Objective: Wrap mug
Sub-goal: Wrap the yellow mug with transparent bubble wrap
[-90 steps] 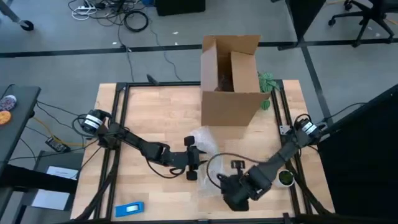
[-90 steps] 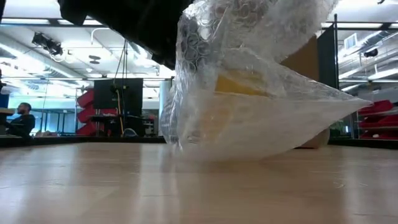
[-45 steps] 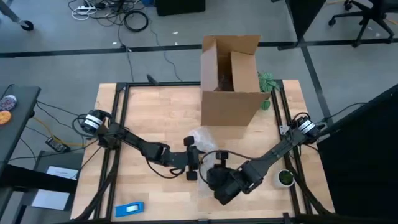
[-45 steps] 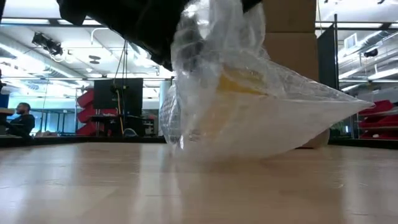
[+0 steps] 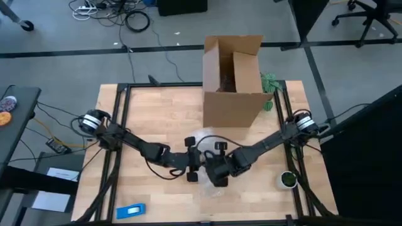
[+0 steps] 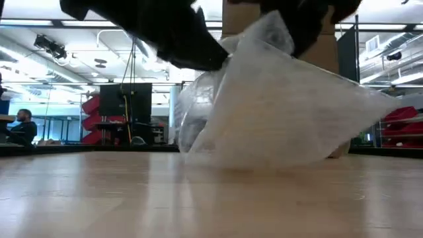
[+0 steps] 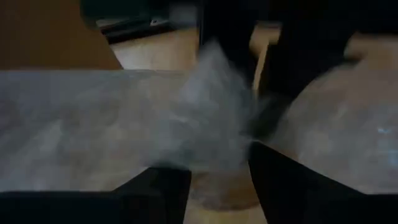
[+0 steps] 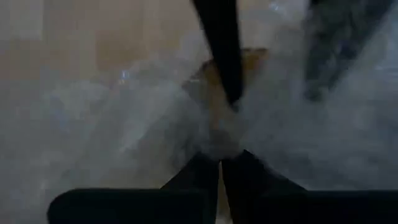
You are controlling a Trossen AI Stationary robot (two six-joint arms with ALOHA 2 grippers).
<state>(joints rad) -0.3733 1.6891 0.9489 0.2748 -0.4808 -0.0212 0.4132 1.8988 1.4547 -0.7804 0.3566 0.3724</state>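
Observation:
A sheet of clear bubble wrap (image 6: 284, 112) is heaped at the middle of the table (image 5: 144, 113), its lower folds resting on the wood. The orange mug (image 8: 252, 59) shows only dimly through the wrap in the right wrist view. It sits between the spread fingers of my left gripper (image 5: 195, 162), which reaches in from the table's left. My right gripper (image 5: 212, 171) is close beside it, over the heap, shut on wrap. The low view shows only wrap; the mug is hidden there. My left gripper has its two fingers (image 8: 219, 56) on either side of the mug, reaching in level from the table's left. Wrap is bunched between the fingers (image 7: 214, 140). Whether they touch the mug bare or through the wrap cannot be seen. My right gripper pinches a bunched fold of the bubble wrap (image 8: 217, 134) between its two fingers, several layers gathered. It comes slanting from the table's right and above. The wrap is drawn up into a peak (image 6: 274, 23) and drapes down over the mug onto the table.
An open cardboard box (image 5: 232, 81) stands at the far edge, just beyond the heap. A small dark green round object with a white rim (image 5: 288, 179) sits near the right edge. A blue object (image 5: 132, 211) lies at the near left.
My right gripper has gone from the near right toward the table's left and a little toward the far edge, up to my left gripper, pulling the wrap with it. The wrap has folded over the mug, and the orange no longer shows in the low view.

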